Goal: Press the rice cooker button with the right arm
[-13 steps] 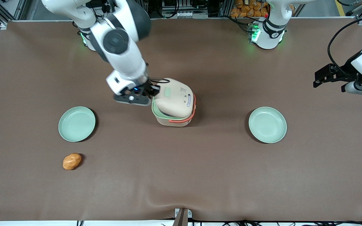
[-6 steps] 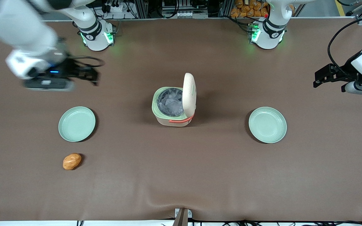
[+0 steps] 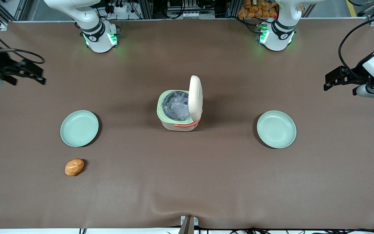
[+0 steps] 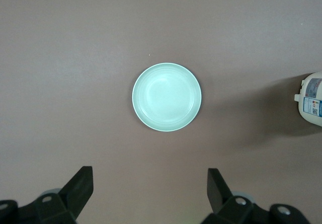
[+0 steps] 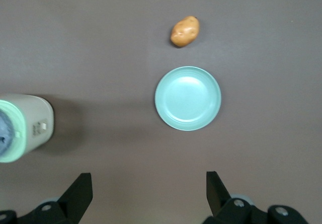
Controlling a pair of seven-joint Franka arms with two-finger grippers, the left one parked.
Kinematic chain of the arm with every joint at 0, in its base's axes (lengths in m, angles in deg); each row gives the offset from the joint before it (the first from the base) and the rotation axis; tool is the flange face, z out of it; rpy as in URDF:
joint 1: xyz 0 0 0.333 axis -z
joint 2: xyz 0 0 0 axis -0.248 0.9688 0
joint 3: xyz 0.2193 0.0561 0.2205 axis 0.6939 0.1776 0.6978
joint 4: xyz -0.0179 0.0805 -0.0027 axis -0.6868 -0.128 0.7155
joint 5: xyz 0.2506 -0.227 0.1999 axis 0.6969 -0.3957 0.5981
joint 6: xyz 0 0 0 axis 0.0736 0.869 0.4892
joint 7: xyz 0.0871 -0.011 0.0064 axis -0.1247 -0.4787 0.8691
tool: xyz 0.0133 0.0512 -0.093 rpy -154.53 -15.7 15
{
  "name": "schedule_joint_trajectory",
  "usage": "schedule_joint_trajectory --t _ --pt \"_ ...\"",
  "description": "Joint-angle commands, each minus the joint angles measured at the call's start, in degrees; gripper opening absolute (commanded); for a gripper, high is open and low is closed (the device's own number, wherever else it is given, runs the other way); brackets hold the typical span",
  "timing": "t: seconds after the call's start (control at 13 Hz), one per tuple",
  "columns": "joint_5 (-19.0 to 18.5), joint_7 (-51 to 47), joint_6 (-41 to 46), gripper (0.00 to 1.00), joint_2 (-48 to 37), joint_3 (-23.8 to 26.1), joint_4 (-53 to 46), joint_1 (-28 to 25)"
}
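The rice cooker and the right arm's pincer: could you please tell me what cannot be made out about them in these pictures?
- Rice cooker button: not discernible in any view; the raised lid shows edge-on from the front.
- Cooker contents: only something greyish and crumpled shows.
- Right arm's pincer: at the working arm's end of the table, blurred; the frame edge cuts off the wrist.
- Wrist views crop the cooker.

The front camera looks steeply down on my whole desk. My right wrist camera looks straight down past my spread hand; both show the rice cooker and bread roll.
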State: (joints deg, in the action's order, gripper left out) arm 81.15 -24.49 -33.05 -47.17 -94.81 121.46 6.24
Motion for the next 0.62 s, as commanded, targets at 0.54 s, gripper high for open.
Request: schedule_joint_trajectory --t 0.54 --pt "-0.3 6.2 2.2 1.0 -2.4 -2.7 1.7 2.6"
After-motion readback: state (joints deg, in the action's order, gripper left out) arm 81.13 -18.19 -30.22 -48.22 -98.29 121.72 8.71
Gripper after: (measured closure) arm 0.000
